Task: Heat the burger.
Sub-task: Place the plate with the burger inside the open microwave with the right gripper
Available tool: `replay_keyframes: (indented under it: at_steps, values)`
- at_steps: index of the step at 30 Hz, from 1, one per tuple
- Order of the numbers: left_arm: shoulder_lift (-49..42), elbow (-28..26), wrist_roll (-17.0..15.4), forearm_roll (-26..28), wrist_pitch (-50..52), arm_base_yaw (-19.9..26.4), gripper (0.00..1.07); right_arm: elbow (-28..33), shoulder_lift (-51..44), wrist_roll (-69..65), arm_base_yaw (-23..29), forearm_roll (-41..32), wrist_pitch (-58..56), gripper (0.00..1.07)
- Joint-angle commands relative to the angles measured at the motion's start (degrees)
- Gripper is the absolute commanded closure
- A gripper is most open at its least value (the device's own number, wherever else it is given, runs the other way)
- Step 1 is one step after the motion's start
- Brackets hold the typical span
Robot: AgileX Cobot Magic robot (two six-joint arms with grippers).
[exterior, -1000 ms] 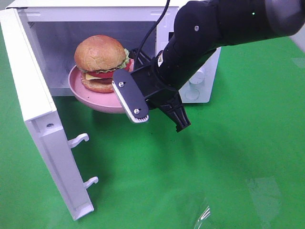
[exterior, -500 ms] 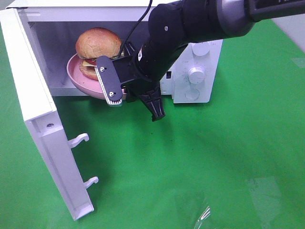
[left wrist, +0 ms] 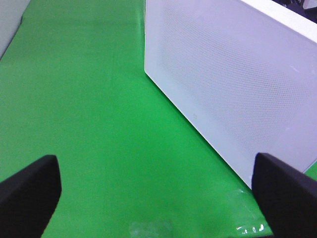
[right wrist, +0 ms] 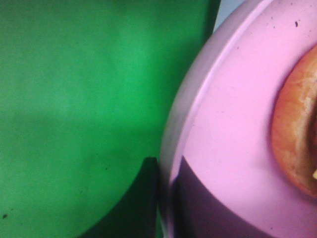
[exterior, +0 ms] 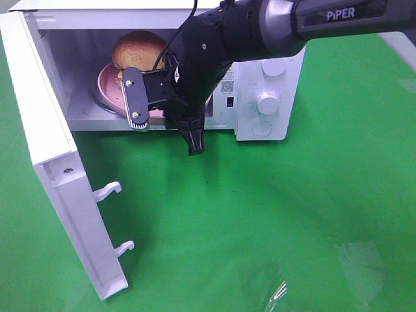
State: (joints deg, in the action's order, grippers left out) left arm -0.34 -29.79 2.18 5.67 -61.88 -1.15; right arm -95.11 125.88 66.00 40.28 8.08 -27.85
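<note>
Step in hand, as I judge it: seating the plate (exterior: 107,88) in the microwave (exterior: 273,65).

Burger (exterior: 140,47) sits on the pink plate, inside the cavity toward its back; bun top is near the ceiling. The plate's near rim lies by the front lip; whether it rests on the floor, I cannot tell.

Right gripper (exterior: 151,116): jaws closed thin on the plate's near rim; the wrist view shows a dark finger lapping the rim beside the bun.

Left gripper (left wrist: 158,198): jaws spread wide, holding nothing, high over the green cloth (exterior: 273,214) just outside the open door (left wrist: 233,84).

To do it well: keep the plate level so the burger does not slide; lower until the floor carries it; only then let go.

Edges and room:
1. ceiling over the bun; little spare;
2. right cavity wall and control panel crowd the arm;
3. door swung fully out to the left, clear of the exit path;
4. cloth in front gives room to draw straight back.
</note>
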Motion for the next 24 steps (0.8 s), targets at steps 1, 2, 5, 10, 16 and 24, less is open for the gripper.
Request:
replay_keyframes:
  at_steps: [1,2,5,10,16,24]
  values:
    - [-0.8,0.23,-0.23,0.06,0.63,0.0,0.1,-2.52,0.34,-1.83,0.06,1.78,1.89,1.07]
    - [-0.8,0.23,-0.23,0.06,0.63,0.0,0.1,-3.5,0.74,-2.12,0.06,2.35,1.32,1.07]
    - [-0.8,0.23,-0.23,0.06,0.63,0.0,0.1,-4.98,1.78,-3.15,0.06,2.86,0.63,1.07]
    - [-0.8,0.23,-0.23,0.06,0.63,0.0,0.1,-9.11,4.58,-8.02,0.06,5.79,-0.06,1.07]
    - [-0.8,0.23,-0.23,0.0,0.63,0.0,0.1,-15.07,8.54,-13.18,0.06,8.54,-2.18,1.07]
    - [-0.8,0.23,-0.23,-0.17,0.63,0.0,0.1,-21.43,11.75,-15.18,0.4,10.14,-3.78,1.07]
